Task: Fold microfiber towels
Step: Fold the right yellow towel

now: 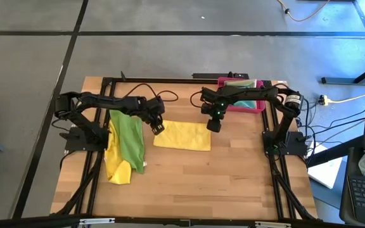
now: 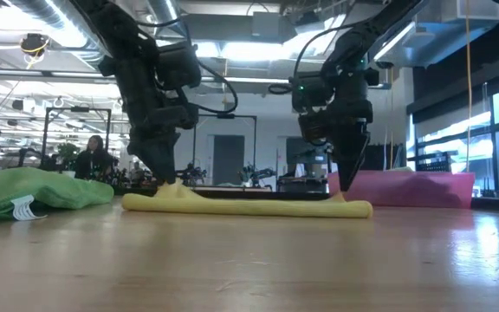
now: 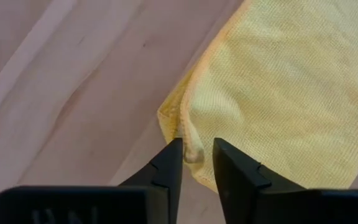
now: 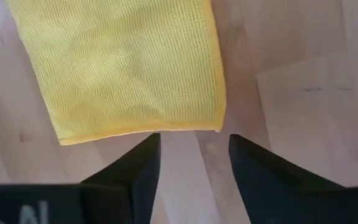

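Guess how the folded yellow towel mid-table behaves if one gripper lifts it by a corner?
Probably floppy: the yellow towel lies flat and thin, and its corner puckers between the left gripper jaws. Likely light, being thin microfiber. The fold would probably fall open, since nothing pins its layers.

No readable text anywhere. The white tag (image 2: 24, 209) sewn on the green towel (image 2: 37, 192) shows dark marks in the low view, too small to make out. Pale characters sit on the dark body of the left gripper (image 3: 196, 163) and of the right gripper (image 4: 193, 163) at the edge of each wrist view, cut off by the frame and not legible.
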Controlling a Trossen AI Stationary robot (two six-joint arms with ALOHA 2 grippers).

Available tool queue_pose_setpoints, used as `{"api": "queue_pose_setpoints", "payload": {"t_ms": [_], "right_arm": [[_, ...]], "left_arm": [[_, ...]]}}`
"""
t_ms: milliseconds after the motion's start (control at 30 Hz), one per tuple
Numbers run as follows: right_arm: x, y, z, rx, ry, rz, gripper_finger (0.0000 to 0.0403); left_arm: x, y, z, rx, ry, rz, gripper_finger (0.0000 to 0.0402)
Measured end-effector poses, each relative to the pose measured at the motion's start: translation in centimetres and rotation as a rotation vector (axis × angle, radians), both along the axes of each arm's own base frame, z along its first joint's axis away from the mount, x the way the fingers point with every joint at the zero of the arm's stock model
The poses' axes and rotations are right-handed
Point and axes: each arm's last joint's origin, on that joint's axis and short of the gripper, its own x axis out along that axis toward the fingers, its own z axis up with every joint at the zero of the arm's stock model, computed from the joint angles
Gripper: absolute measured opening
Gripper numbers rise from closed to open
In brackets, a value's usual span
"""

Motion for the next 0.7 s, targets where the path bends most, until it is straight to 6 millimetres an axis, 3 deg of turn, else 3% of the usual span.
{"api": "queue_pose_setpoints", "payload": {"t_ms": [200, 400, 567, 700], "right_arm": [[-0.7, 0.3, 0.0, 0.038, 0.082, -0.018, 0.0193], [-1.3, 0.9, 0.1, 0.184, 0.101, -0.011, 0.0177], [-1.1, 1.5, 0.3, 0.257, 0.051, 0.049, 0.0156], [-1.5, 2.0, 0.3, 0.298, 0.073, 0.046, 0.0136]], "left_arm": [[-0.3, -0.1, 0.6, -0.007, 0.003, 0.009, 0.0091], [-0.5, -0.7, 2.7, -0.046, -0.063, -0.009, 0.0091], [-0.1, -2.6, 5.1, 0.018, -0.170, -0.166, 0.0092], [-0.4, -5.0, 5.4, 0.021, -0.137, -0.286, 0.0092]]}}
